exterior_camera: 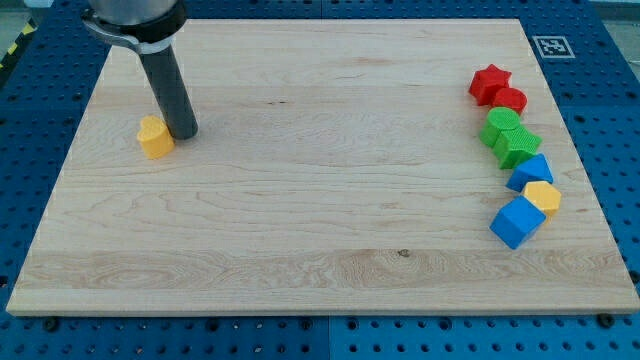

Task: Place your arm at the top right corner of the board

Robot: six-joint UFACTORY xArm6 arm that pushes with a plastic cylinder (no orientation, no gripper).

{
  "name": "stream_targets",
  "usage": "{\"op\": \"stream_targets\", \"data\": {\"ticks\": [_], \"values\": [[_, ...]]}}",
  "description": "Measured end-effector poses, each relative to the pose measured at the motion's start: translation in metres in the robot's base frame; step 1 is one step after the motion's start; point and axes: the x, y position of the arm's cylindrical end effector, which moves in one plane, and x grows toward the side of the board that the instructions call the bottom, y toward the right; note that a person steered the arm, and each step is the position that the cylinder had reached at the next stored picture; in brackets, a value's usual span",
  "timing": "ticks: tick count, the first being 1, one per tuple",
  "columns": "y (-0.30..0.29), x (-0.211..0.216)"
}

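My tip (184,132) rests on the wooden board (300,180) in its upper left part, touching or just right of a yellow block (155,137). The dark rod rises from the tip to the view's top left. Near the board's right edge a curved row of blocks runs downward: a red star (490,83), a red block (510,99), a green block (502,126), a second green block (518,146), a blue block (530,171), a yellow block (543,196) and a blue cube (516,221). The board's top right corner (515,25) is bare.
A small black-and-white marker tag (551,46) sits just off the board's top right corner on the blue perforated table (610,120).
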Motion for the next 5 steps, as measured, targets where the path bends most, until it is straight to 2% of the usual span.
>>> {"op": "stream_targets", "data": {"ticks": [3, 4, 5], "values": [[0.011, -0.001], [0.072, -0.072], [0.166, -0.112]]}}
